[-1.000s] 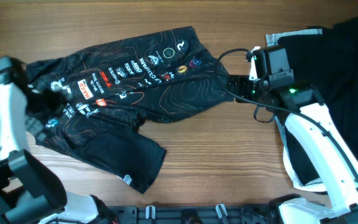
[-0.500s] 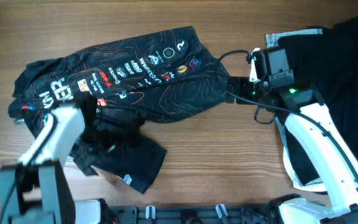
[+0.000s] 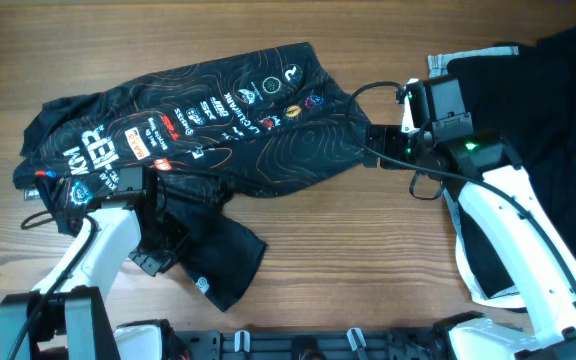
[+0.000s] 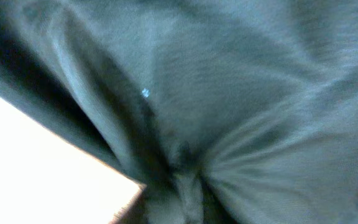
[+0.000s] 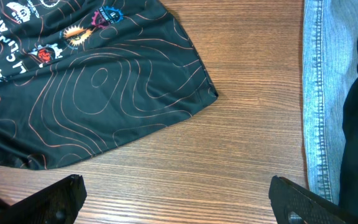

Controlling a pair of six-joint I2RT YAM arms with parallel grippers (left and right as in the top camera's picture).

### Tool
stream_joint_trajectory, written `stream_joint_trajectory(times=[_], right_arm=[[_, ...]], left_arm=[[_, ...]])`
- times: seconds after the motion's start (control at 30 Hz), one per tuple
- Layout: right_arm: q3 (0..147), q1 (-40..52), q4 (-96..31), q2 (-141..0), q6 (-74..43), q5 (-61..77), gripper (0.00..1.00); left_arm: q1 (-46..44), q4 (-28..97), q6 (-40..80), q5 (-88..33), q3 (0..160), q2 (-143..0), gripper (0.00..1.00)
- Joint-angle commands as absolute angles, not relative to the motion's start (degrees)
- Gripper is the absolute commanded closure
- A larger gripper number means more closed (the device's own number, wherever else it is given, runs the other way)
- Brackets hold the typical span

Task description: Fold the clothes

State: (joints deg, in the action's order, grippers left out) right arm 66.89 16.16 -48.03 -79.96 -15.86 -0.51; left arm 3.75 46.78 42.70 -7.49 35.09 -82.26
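Black jersey (image 3: 253, 125), one, lies at 10 o'clock. Left gripper (image 3: 168, 245) rests on it, jaws closing; right gripper (image 5: 179, 198) holds jaws apart.

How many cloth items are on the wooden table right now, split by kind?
Black logo-printed cycling jersey with orange contour lines: 1
Plain black garment: 1, as far as it shows
Blue denim piece: 1
Total: 3
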Motion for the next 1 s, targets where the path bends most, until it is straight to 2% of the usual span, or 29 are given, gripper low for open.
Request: stream_joint_trajectory(times=[0.0, 0.13, 0.2, 0.37, 0.57, 0.83, 0.9, 0.97], right_arm=[[67.40, 16.03, -48.14, -79.29, -16.73, -1.74, 0.00], [67.40, 16.03, -48.16, -79.44, -17.87, -1.65, 0.00], [67.40, 16.03, -48.14, -80.49, -18.24, 0.14, 0.06], [67.40, 16.05, -47.29, -89.49, -20.21, 3.31, 0.07], [67.40, 16.03, -40.47, -102.98, -28.27, 3.46, 0.15], [67.40, 15.25, -30.94, -112.84, -33.32, 4.01, 0.21], [67.40, 15.22, -28.84, -114.19, -32.97, 4.60, 0.28], [67.40, 15.00, -28.58, -114.52, -33.12, 4.56, 0.51]], left_arm=[[3.90, 44.73, 42.50, -6.20, 34.65, -82.72, 0.96], [5.78, 50.35, 38.24, -6.11, 40.32, -82.32, 0.96], [6.79, 56.03, 35.29, -6.13, 45.30, -81.78, 0.96], [11.97, 64.42, 28.84, -6.11, 55.37, -79.81, 0.96], [20.14, 65.63, 28.67, -6.11, 57.12, -78.11, 0.96], [21.12, 66.08, 27.38, -6.13, 57.12, -78.11, 0.96], [21.12, 66.08, 27.38, -6.13, 57.12, -78.11, 0.96], [21.12, 66.08, 27.38, -6.13, 57.12, -78.11, 0.96]])
